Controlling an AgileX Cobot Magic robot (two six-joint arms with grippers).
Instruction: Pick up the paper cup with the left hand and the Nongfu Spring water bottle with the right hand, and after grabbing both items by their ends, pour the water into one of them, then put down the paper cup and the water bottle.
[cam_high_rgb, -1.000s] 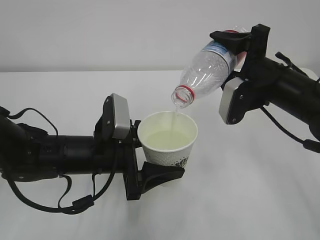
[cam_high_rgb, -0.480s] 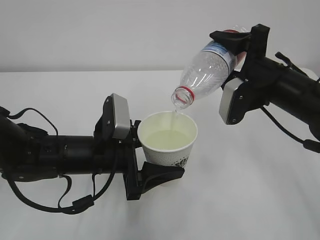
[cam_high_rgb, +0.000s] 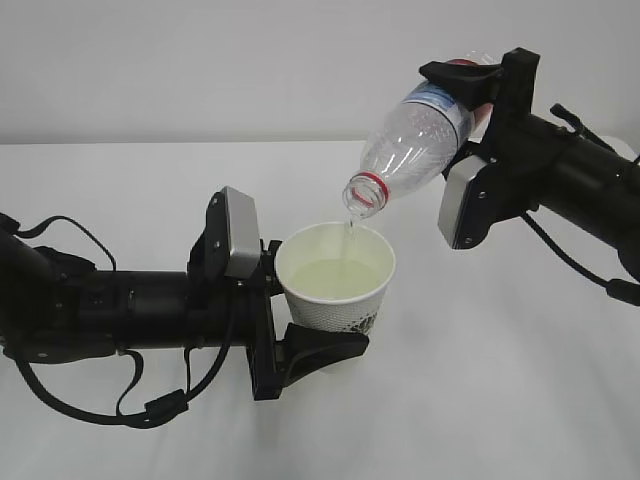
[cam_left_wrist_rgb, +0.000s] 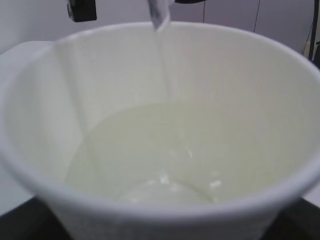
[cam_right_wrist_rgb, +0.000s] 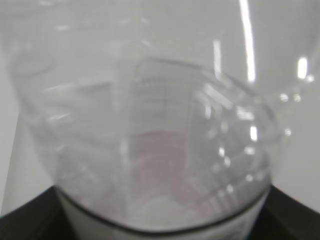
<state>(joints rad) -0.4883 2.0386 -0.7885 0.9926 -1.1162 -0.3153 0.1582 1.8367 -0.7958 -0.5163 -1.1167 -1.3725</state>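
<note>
Left hand fingers clamp the paper cup at frame centre; right hand fingers grip the tilted Nongfu Spring water bottle. Risk: the thin water stream drifts past the rim if either shifts.

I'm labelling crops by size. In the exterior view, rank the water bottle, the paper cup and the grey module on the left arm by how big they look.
1. Water bottle, largest.
2. Paper cup.
3. Grey module, smallest, seen at an angle, so unsure.
</note>
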